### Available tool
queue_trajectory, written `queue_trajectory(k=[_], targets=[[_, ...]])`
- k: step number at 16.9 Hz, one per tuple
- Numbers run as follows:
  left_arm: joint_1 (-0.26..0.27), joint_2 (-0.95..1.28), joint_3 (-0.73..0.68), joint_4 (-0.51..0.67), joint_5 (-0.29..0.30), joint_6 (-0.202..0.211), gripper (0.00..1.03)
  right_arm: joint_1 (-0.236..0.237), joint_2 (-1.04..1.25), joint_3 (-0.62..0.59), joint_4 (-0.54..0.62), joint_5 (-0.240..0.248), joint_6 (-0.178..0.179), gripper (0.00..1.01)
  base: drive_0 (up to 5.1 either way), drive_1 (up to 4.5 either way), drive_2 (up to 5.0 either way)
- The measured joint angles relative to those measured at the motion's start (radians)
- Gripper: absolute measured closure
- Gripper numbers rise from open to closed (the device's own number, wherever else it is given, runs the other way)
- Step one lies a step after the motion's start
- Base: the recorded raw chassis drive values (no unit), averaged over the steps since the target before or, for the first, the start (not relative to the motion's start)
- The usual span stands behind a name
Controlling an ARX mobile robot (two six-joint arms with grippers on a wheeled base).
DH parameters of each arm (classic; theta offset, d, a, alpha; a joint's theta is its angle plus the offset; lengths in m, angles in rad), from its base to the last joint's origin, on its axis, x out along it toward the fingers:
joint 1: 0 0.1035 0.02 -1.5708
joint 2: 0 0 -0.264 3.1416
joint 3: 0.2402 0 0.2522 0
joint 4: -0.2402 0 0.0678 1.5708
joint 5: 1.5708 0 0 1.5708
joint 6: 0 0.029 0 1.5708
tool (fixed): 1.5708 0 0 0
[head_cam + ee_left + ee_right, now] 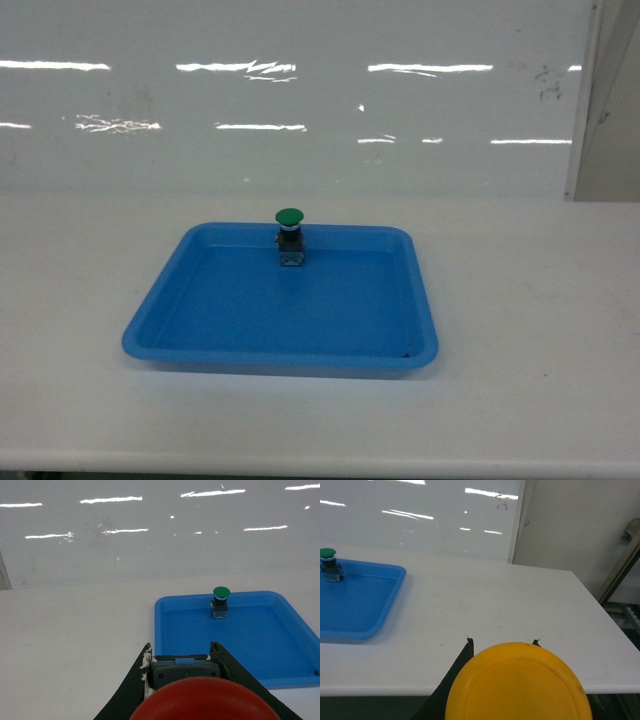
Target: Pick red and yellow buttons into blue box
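The red button (205, 700) fills the bottom of the left wrist view, its dark block body clamped between the black fingers of my left gripper (181, 650), which hangs over the table just left of the shallow blue tray. In the right wrist view the yellow button (517, 685) sits cap toward the camera, with my right gripper (503, 641) shut on it near the table's front edge, right of the tray. The blue box is this tray. Neither gripper shows in the head view.
A shallow blue tray (200, 320) lies mid-table, holding a green-capped button (289, 217) upright at its far side. The white table (520, 300) ends at a glossy wall behind. Its right end and a metal frame (620, 565) show in the right wrist view.
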Motion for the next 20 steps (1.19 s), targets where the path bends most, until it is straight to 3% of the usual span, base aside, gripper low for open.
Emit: queue_trajectory(k=[20], targets=[[0.0,-0.002,0.0,0.003,0.001,0.0,0.76,0.0,0.0,0.0,-0.001,0.0,0.0,0.75,0.1,-4.21,4.4]])
